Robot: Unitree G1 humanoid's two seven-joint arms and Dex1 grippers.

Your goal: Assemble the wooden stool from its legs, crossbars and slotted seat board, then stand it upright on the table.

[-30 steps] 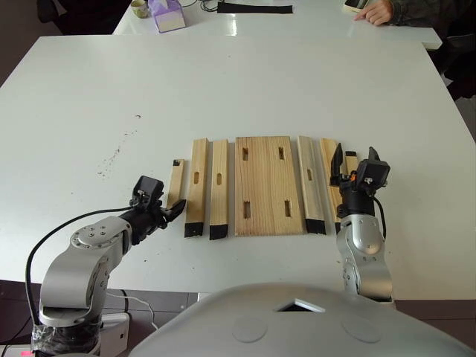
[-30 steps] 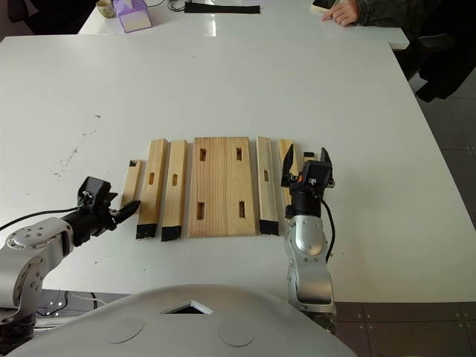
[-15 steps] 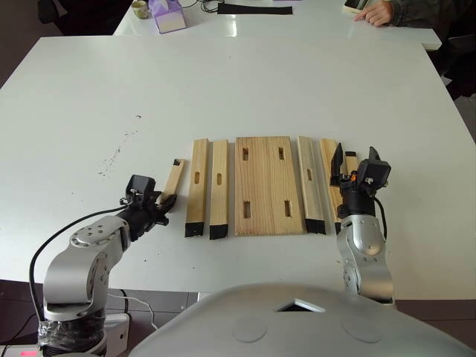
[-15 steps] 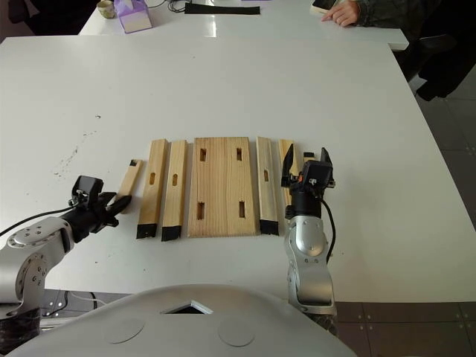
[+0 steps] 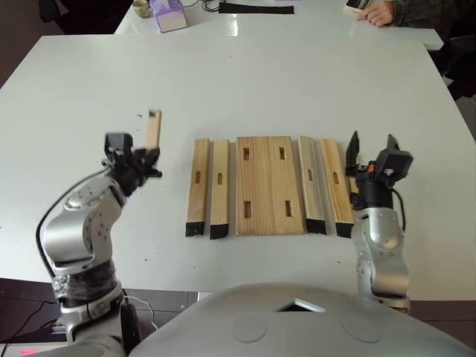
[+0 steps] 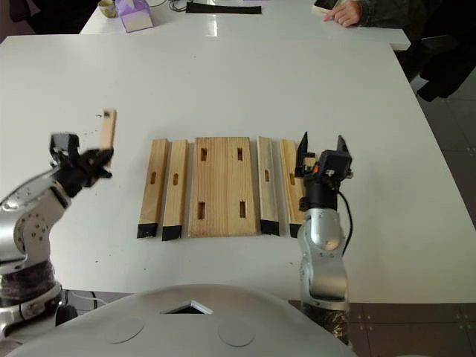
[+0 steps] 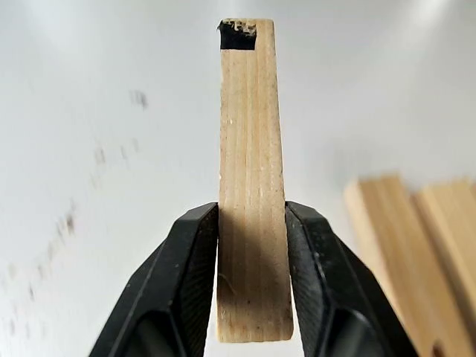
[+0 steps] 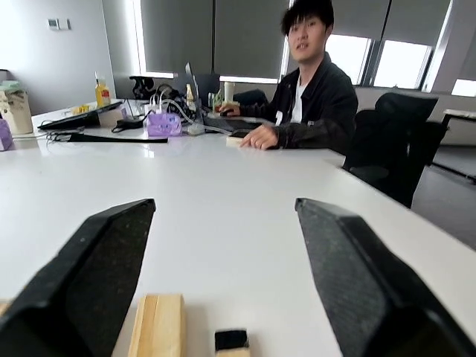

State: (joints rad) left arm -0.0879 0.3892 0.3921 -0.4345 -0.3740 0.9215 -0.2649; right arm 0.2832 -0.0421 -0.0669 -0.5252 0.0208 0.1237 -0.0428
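Note:
My left gripper is shut on a short wooden crossbar with a black tip, held up above the table left of the laid-out parts; the left wrist view shows the crossbar clamped between both fingers. The slotted seat board lies flat mid-table. Two slotted legs lie left of it and two more to its right. My right gripper stands open, pointing forward, just right of the rightmost leg. A small wooden piece lies below it.
The white table has wide free room behind and left of the parts. Small dark specks mark it at the left. On a second table behind are a purple box and a cup.
My left gripper closed on the short crossbar and lifted it up and back to the left off the table. My right gripper shifted slightly right, clear of the rightmost leg.

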